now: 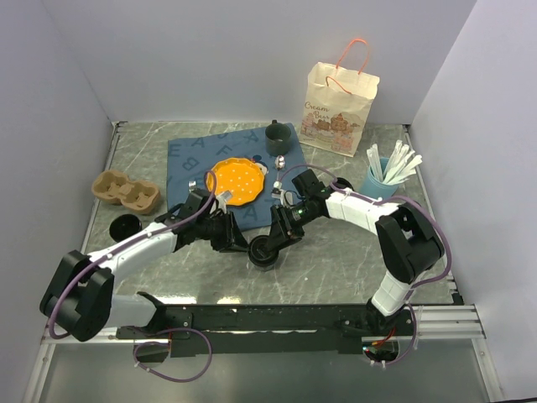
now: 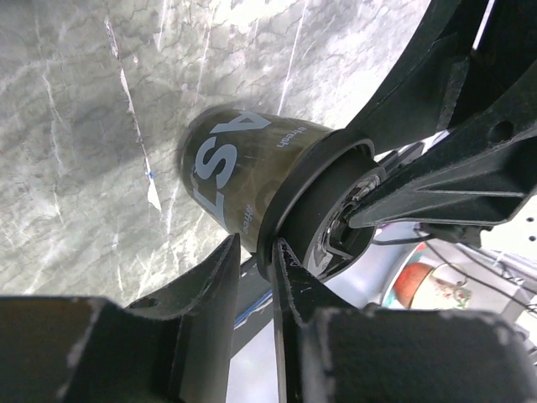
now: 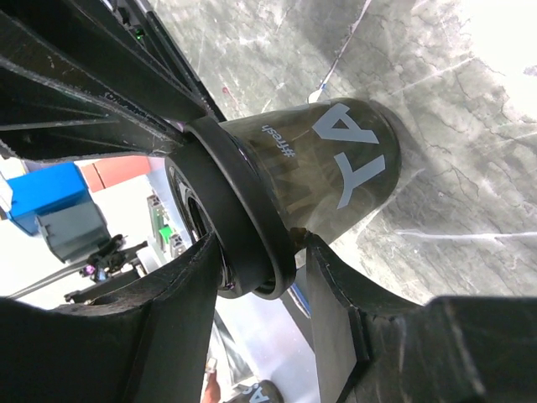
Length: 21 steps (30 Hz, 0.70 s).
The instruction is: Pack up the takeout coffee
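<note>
I'm capping: the cup (image 1: pixel 264 250) stands just in front of the blue mat. My right gripper (image 3: pixel 268 252) clasps it half-open; my left gripper (image 2: pixel 258 248), nearly closed, is at the lid (image 2: pixel 294 193) rim. Next, press squarely.

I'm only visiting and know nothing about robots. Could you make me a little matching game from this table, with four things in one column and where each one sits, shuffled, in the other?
Things:
1. paper bag
2. orange plate
3. cardboard cup carrier
4. coffee cup

Places:
a. between the left gripper and the right gripper
b. standing at the back right
c. on the blue mat
d. left of the mat

Pairs: 1-b, 2-c, 3-d, 4-a.
</note>
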Each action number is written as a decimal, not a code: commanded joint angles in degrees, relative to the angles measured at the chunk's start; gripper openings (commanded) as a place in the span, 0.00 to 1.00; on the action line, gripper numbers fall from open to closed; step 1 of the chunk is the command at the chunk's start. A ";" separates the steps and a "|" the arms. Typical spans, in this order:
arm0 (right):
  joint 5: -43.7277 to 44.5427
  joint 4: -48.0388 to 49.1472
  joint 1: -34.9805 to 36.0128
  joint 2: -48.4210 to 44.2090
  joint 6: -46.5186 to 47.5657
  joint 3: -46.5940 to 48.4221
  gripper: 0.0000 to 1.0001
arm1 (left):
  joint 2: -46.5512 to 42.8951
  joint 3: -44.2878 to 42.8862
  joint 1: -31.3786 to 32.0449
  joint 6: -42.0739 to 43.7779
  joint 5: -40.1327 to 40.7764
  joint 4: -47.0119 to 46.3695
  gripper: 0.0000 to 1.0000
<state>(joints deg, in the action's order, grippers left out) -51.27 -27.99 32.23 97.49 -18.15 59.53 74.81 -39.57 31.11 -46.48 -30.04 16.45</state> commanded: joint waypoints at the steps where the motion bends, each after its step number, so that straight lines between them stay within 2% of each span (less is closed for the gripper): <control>1: 7.05 -0.66 0.99 3.58 3.82 -2.75 0.45 | 3.77 7.05 0.96 -2.21 12.29 7.81 0.25; 4: 7.23 -2.33 1.00 3.67 5.14 -1.27 0.44 | 2.63 6.88 1.32 -3.44 12.73 8.60 0.27; 12: 2.76 -7.43 1.87 4.28 11.38 5.15 0.45 | -2.03 -0.15 1.23 -2.04 4.39 5.97 0.47; 14: 2.57 -9.79 2.40 5.59 12.96 7.17 0.45 | -1.77 -2.95 1.14 -1.34 4.73 7.45 0.50; 21: 4.24 -12.97 3.37 6.66 14.73 9.91 0.45 | -1.07 -11.05 -3.60 5.86 4.12 10.71 0.52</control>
<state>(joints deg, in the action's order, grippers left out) -51.42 -38.61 33.91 102.48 -7.16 68.58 73.32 -44.82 30.17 -45.60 -25.93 27.20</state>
